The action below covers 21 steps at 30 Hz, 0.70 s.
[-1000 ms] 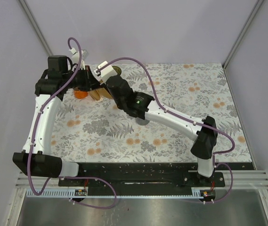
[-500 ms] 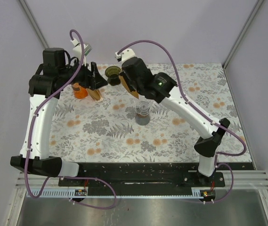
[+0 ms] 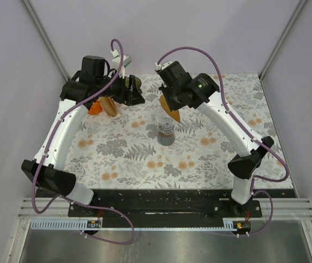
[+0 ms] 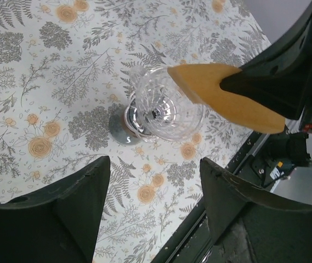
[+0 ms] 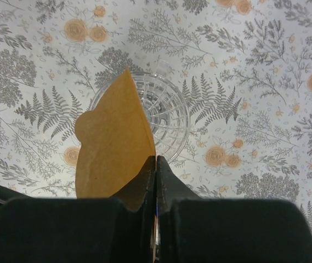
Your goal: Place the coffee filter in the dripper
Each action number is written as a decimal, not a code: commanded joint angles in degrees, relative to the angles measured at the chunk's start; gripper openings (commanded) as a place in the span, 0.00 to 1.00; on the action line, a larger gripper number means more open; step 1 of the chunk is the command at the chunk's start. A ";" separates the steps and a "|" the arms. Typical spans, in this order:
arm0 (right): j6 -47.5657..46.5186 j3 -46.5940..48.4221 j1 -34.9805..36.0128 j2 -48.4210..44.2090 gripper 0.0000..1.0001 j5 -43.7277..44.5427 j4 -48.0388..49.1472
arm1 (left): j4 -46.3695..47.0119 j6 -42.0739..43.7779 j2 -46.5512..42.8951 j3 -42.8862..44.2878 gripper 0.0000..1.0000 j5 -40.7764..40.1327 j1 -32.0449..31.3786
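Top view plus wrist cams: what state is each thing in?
coffee filter: folded flat, pinched in the right claw, held in the air.
right claw: shut on the coffee filter.
left claw: open, empty.
clear glass vessel: upright, empty.
dripper: standing below the coffee filter.

The right hand (image 5: 156, 162) fills the near edge of the view, its two dark fingers (image 5: 139, 183) pressed together with only a thin seam between them. They pinch one edge of a brown paper coffee filter (image 5: 114, 148), which fans out flat away from the fingers to a pointed tip. Beneath it stands a clear, ribbed dripper, seen from above, its round rim partly covered by the filter. Under both lies the tabletop (image 5: 265, 82), printed with grey ferns and orange flowers.
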 commanded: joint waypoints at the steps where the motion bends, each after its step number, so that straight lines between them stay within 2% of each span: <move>1: 0.25 -4.12 -2.27 -0.24 0.00 -5.14 5.61 | 6.85 -4.01 1.65 -0.90 0.70 -5.06 -2.12; 21: 1.92 -15.64 -4.82 0.91 0.00 -8.66 18.01 | 9.05 -6.56 12.54 0.68 0.73 -8.41 -7.22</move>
